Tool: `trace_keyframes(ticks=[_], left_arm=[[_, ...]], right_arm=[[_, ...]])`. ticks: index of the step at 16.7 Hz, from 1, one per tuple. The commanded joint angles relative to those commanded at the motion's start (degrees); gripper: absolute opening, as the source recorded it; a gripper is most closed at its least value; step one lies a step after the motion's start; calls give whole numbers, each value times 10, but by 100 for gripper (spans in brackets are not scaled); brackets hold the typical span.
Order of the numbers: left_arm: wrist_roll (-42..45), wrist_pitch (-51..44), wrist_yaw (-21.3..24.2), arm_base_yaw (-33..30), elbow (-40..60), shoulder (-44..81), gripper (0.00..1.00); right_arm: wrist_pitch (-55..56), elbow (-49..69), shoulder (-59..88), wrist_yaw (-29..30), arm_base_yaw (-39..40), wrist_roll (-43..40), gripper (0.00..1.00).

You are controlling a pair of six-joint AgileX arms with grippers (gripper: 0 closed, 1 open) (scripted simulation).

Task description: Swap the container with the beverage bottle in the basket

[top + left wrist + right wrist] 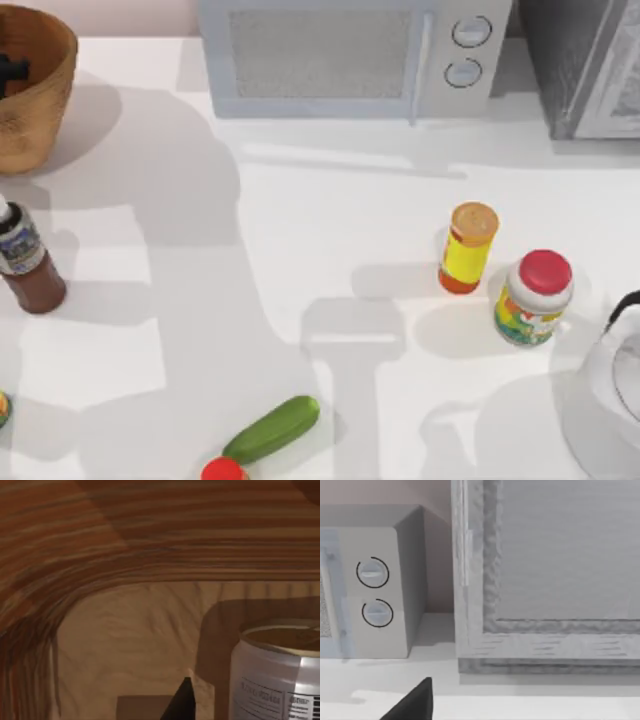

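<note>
container (pixel 275 672) stands in basket (pixel 125 545) beside left gripper (pixel 181 702).

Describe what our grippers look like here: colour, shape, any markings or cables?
The left gripper is a small black blocky shape at the basket in the top view. Its wrist view shows a plain matt black tip tapering to a point. The right gripper is a black wedge with a slanted edge. No markings or cables on these parts.

One basket (pixel 40 110), one beverage bottle (pixel 28 270), one container (pixel 277 672), one microwave (pixel 350 55).
</note>
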Motion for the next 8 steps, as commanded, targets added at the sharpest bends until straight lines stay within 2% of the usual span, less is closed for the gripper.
trace_keyframes(ticks=[4, 8], left_arm=[[0, 0, 0, 0, 0, 0, 2], [0, 0, 0, 0, 0, 0, 0]], right_arm=[[0, 0, 0, 0, 0, 0, 100], [0, 0, 0, 0, 0, 0, 100]])
